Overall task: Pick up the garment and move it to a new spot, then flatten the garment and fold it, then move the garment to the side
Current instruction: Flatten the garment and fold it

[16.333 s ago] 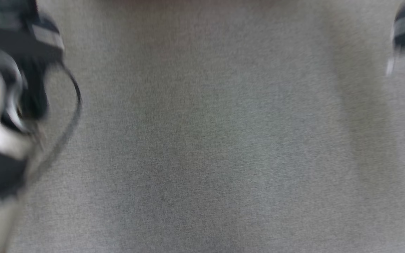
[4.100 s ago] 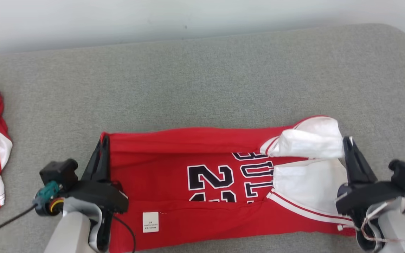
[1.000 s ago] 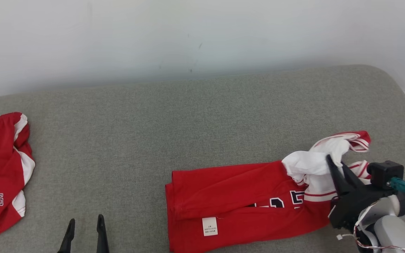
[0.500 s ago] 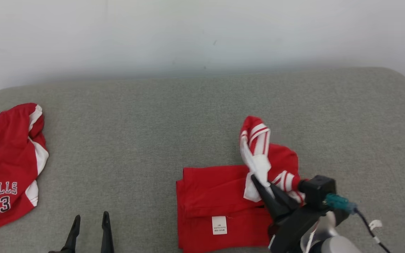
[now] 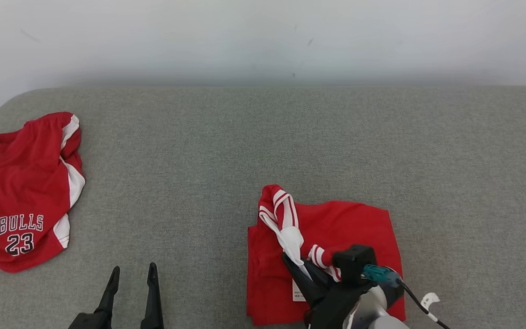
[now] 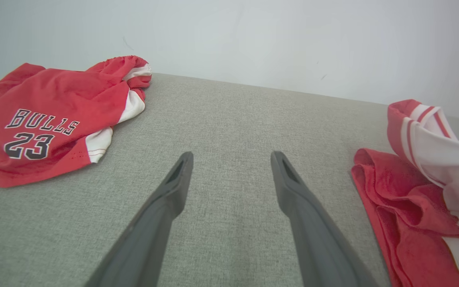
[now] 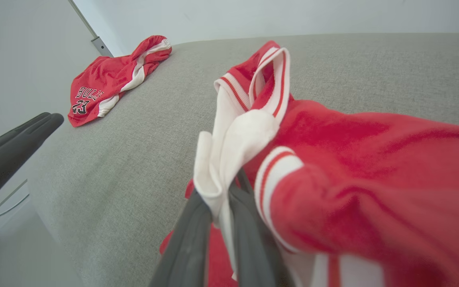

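Right claw (image 5: 292, 265) mid-fold, clamped on white trim (image 5: 290, 237)
Left claw (image 5: 134, 269) spread wide, empty. Jersey (image 5: 349, 224) lies half-folded at the near middle of the counter (image 5: 226, 146). Looks light, soft and floppy, so I'd grab hems or corners, not the middle.

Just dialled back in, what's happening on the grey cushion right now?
The right gripper is shut on the white, striped end of the red jersey, holding it over the folded body on the grey cushion. The left gripper hovers open and empty to the jersey's left. A second red Bulls 23 garment lies crumpled at the far left.
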Robot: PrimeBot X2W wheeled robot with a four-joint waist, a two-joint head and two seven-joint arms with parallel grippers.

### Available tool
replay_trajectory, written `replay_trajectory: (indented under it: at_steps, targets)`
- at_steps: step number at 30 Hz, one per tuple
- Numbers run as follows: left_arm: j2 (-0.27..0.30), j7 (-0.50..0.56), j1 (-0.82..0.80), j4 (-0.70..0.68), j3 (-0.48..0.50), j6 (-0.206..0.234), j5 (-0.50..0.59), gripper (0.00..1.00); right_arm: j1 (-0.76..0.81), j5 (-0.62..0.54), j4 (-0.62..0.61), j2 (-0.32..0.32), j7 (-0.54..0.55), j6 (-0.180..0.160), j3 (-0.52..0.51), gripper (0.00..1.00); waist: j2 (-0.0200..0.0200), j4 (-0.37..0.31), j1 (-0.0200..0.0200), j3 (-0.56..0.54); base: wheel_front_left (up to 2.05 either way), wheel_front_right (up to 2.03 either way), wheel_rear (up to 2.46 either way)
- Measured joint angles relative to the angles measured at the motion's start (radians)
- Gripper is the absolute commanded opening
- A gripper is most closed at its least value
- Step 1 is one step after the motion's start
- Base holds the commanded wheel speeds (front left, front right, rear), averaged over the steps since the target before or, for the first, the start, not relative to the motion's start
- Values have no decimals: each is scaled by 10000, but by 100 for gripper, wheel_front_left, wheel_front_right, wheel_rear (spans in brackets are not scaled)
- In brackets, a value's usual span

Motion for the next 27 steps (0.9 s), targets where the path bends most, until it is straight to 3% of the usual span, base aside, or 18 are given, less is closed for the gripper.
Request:
replay_trajectory:
  at_steps: [4, 5, 6, 12, 16, 22, 27]
  targets:
    - [-2, 0, -72, 23, -105, 35, -25, 100, -267, -50, 825, 180, -198, 0, 230, 0, 0, 87, 0, 15, 0, 0, 0]
    - [-2, 0, -72, 23, -105, 35, -25, 100, -267, -50, 825, 180, -198, 0, 230, 10, 0, 87, 0, 15, 0, 0, 0]
    - [0, -2, -72, 33, -125, 44, -29, 100, -288, -52, 940, 211, -316, 0, 293, 99, 1, 95, 0, 4, 0, 0, 0]
    - [-2, 0, -30, 77, -61, 59, -40, 100, -512, 405, 907, 276, -1239, 0, 591, 100, 0, 14, 0, -99, 0, 0, 0]
    - [-2, 0, 101, 73, 13, 63, -40, 100, -617, 579, 240, -167, -1793, 0, 537, 100, 0, -164, 0, -182, 0, 0, 0]
    - [-2, -2, 151, 29, 121, 86, -38, 100, -510, 587, -930, -874, -2056, 0, -326, 100, 0, -442, 0, -295, 0, 0, 0]
    - [-2, 0, 287, -21, 230, 77, -21, 100, 143, 573, -1258, -1292, -1662, 0, -1160, 100, 0, -559, -1, -376, 0, 0, 0]
